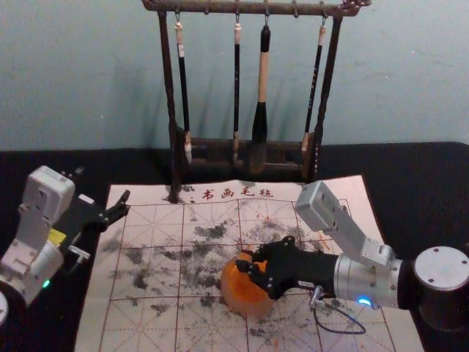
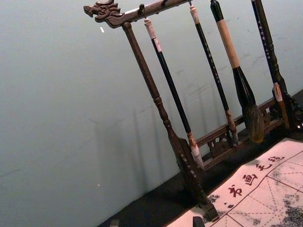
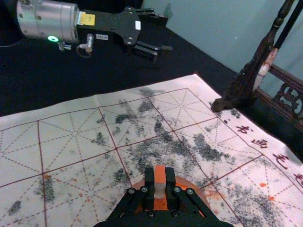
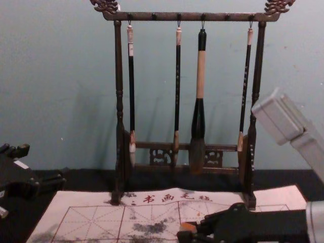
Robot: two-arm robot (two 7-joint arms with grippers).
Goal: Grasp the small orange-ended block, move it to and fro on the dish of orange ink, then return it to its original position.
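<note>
One block [image 3: 160, 173], pinched by the right end effector [image 3: 160, 182] at the dish [image 1: 236, 302]: stroke lightly, level; left arm [image 1: 33, 268] idles beside the mat [image 1: 143, 326]

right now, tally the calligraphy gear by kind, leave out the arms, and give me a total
hanging brushes: 4
brush rack: 1
gridded mat: 1
dish of orange ink: 1
orange-ended block: 1
total: 8

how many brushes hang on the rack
4: slim brush by the left post, second slim brush mid-rack, thick brush beside it, third slim brush by the right post.
</note>
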